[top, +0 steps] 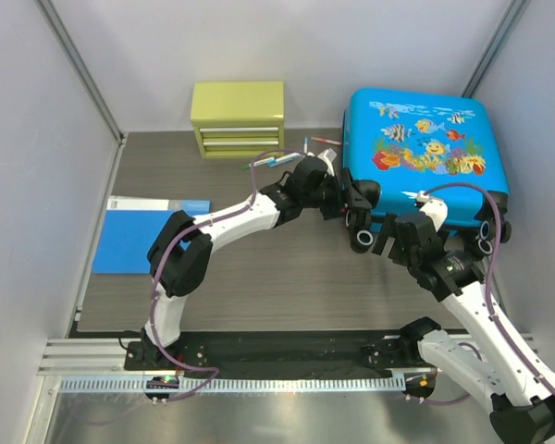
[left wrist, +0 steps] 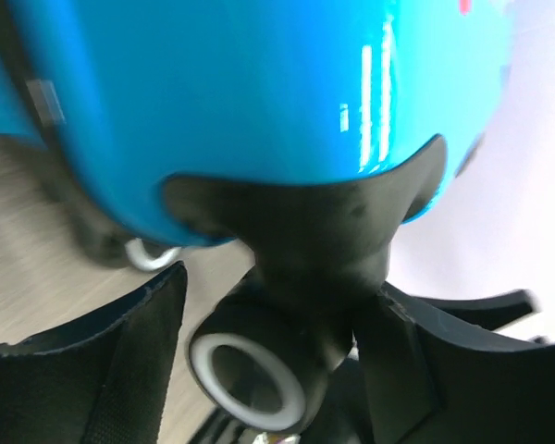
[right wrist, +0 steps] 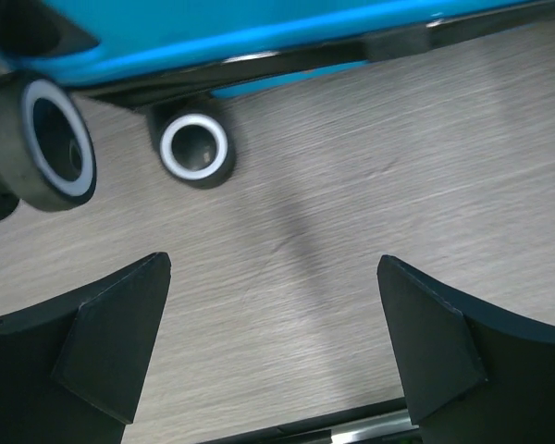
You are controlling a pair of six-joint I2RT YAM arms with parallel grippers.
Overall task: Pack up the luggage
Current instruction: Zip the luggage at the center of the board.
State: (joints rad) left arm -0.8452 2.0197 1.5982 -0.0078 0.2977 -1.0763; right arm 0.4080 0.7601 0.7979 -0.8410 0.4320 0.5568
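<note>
Blue luggage lies on the surface; left hand straddles its wheel, grip unclear; right hand hangs released.

Nothing legible — luggage bears pictures only.

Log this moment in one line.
fish-print suitcase: flat, print up | left gripper: open around corner wheel | right gripper: open, empty, near wheels

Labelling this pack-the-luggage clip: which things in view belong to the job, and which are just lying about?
Job:
luggage, closed, wheels toward the arms

Lying about:
yellow-green drawer box
flat blue folder
</note>
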